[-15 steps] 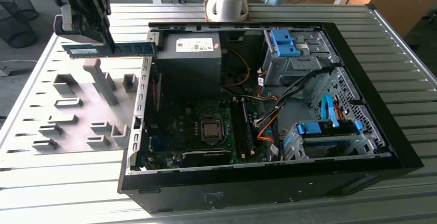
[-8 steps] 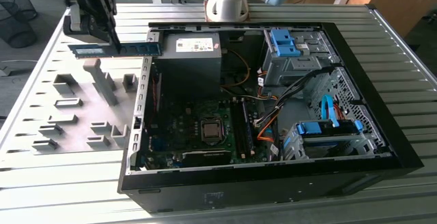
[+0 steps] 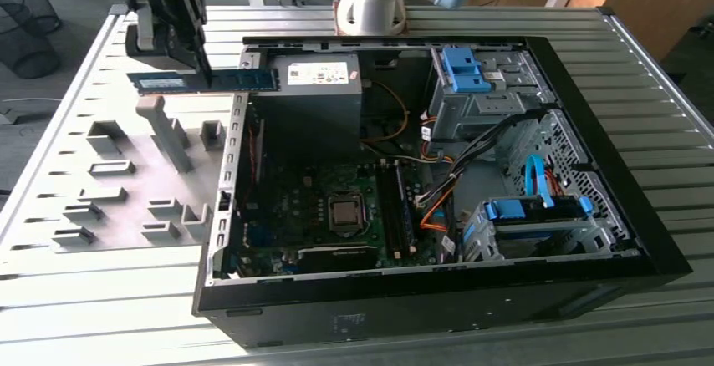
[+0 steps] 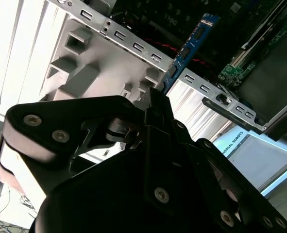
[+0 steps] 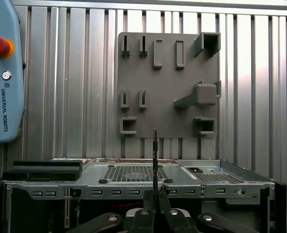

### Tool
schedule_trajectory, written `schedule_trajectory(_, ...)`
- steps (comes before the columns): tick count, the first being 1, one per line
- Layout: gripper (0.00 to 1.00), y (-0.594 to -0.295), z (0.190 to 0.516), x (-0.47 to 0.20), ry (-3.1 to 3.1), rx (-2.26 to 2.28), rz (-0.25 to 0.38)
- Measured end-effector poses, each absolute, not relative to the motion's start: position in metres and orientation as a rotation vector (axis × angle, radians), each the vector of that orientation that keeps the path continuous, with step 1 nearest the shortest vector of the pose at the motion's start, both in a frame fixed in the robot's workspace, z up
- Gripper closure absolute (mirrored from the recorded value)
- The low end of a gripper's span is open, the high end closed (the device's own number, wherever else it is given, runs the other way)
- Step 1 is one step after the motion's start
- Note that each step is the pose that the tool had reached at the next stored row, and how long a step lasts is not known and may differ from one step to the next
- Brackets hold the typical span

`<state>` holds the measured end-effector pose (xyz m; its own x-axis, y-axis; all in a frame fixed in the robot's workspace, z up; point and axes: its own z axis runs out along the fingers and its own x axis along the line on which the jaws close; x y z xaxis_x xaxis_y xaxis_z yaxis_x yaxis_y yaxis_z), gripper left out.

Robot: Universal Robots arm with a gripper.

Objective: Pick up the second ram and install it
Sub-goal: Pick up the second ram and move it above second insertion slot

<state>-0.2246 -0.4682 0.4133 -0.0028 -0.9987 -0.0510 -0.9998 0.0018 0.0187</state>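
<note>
The gripper (image 3: 206, 71) is clamped on the ram stick (image 3: 167, 82) approx. mid-length. The stick hangs level over the rim of the case (image 3: 232, 157) with its long axis across the exterior view (edge-on in the first wrist view) — memory slots (image 3: 393, 203) lie lower, toward the exterior view's right.

The second ram (image 3: 240, 79) is a thin, long, blue-green circuit-board stick with small dark chips (and a pale label toward one end). It hangs level in the air, clamped near its middle by the pincer (image 3: 206, 73), at about ten o'clock from the open case's (image 3: 624, 241) middle in the exterior view. The first wrist view shows the second ram (image 5: 154, 155) edge-on, as a thin dark line.
</note>
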Motion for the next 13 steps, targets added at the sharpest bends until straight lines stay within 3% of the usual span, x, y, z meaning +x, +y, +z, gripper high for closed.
schedule_trajectory(13,0.86,-0.468,0.413,-0.205,2.207,-2.202,0.077)
